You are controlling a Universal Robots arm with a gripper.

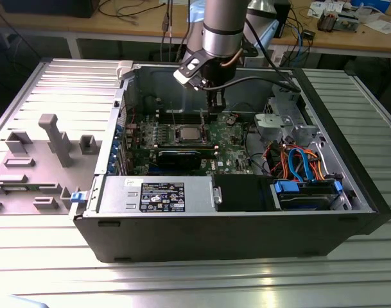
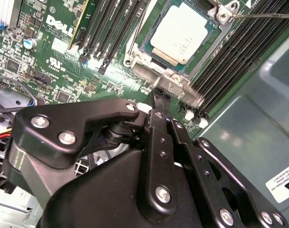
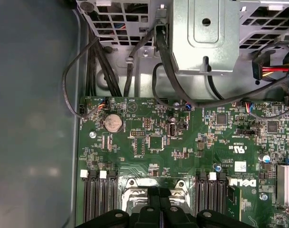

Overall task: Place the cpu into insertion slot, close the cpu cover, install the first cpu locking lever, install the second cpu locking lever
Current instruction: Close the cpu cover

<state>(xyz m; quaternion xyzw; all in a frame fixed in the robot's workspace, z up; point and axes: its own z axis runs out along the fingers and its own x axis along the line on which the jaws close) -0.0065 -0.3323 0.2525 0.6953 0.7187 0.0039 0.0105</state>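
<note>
cpu: The cpu (image 2: 182,35) is seated flat in the insertion slot (image 2: 145,46), silver-grey top upward. In the exterior view it (image 1: 187,133) is found just left of the frame's centre.
insertion slot: It is set into the green circuit board (image 3: 149,142), with long black memory slots (image 2: 111,28) flanking it on both sides.
cpu cover: The cpu cover (image 2: 169,80) is judged to stand open beside the chip, whose top is seen uncovered. Placing the chip is judged done.
locking lever: A thin wire locking lever (image 2: 263,15) is seen running off from a screw at one socket corner. Whether it is latched cannot be told.
gripper: The gripper (image 2: 161,98) is seen with its fingers pressed together, and nothing is seen between them. The tips are held just beside the cover's nearest edge. Contact cannot be confirmed.
key relation: In the exterior view the cpu lies below and toward the exterior view's left of the gripper (image 1: 214,106), near it. The chip is square, so no long axis is offered. Its sides are lined up with the memory slots, and the lever runs along one side of the socket. The closed fingertips are pointed at the socket's edge rather than at the chip's centre.
surroundings: The board is housed in an open computer case (image 1: 246,237), which rests on a ribbed metal tabletop (image 1: 182,282).
</note>
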